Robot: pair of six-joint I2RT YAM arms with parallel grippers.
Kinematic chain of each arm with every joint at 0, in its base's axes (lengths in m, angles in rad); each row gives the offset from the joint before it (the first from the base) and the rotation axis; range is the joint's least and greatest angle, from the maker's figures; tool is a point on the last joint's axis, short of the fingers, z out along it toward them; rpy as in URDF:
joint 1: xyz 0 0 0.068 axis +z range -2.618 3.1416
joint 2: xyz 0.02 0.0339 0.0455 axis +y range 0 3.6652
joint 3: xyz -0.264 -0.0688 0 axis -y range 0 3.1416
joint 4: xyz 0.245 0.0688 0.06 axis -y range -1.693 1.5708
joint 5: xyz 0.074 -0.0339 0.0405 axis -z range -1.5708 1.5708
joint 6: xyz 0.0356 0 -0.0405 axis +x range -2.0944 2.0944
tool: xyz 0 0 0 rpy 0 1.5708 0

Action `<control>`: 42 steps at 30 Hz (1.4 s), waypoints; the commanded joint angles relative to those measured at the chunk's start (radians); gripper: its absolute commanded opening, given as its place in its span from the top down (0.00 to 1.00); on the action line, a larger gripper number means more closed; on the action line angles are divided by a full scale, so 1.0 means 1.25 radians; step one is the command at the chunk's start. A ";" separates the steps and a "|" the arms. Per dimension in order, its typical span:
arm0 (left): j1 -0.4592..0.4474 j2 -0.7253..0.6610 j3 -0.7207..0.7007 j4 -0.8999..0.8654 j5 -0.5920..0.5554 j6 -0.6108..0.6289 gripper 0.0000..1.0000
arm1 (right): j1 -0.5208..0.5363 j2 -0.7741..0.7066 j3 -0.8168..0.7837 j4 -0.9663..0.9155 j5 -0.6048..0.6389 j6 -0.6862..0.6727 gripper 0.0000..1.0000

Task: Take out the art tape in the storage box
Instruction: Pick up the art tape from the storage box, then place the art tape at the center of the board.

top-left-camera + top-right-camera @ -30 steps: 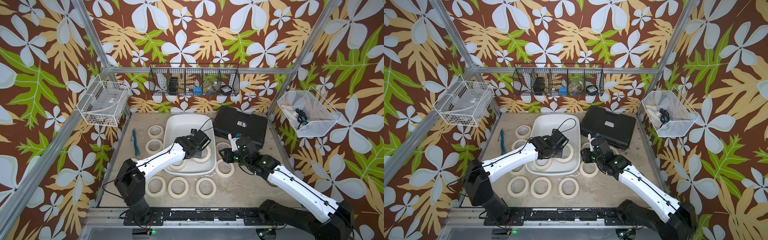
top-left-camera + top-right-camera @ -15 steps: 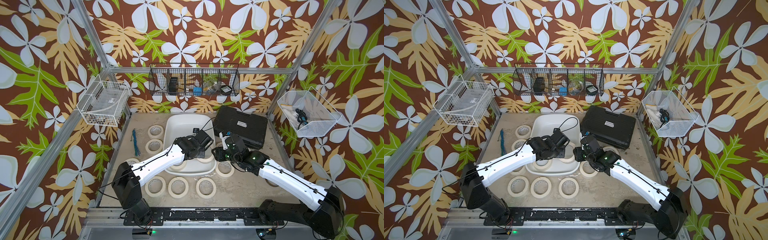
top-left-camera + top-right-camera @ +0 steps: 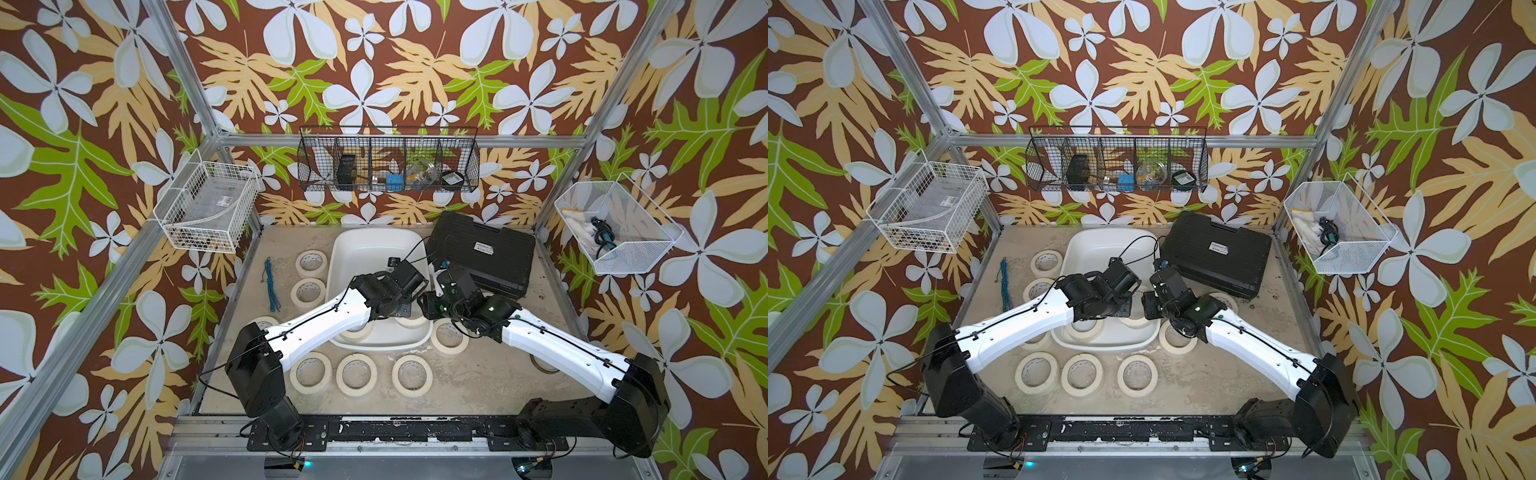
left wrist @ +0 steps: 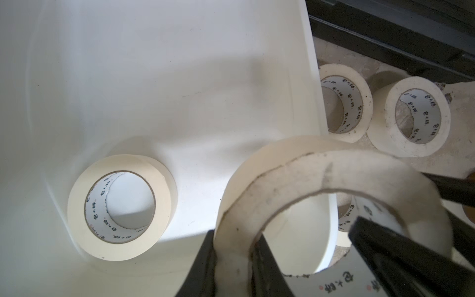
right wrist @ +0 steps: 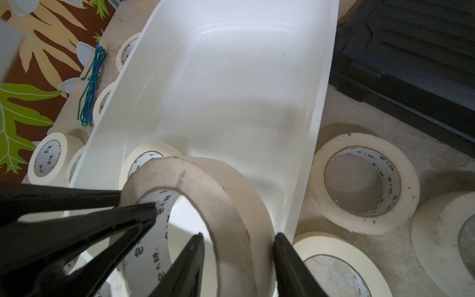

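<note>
Both top views look bright and sharp to me; ahead of the right gripper (image 5: 238,234), the storage box (image 5: 231,77) glares, softly shadowed.

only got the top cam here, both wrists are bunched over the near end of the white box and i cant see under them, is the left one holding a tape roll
Observer: Yes. In the left wrist view the left gripper has its jaws shut on the wall of a held roll, tilted on edge.
Operator: and the right one
Observer: In the right wrist view the right gripper straddles that same roll's wall, one jaw inside the core, one outside; whether it has clamped I cannot tell.
Operator: anything left in the box
Observer: At least one flat roll lies on the floor of the storage box.
</note>
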 commanded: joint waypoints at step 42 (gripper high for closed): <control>0.103 -0.170 -0.212 0.340 0.263 -0.027 0.24 | -0.288 -0.358 -0.284 -0.129 0.073 0.049 1.00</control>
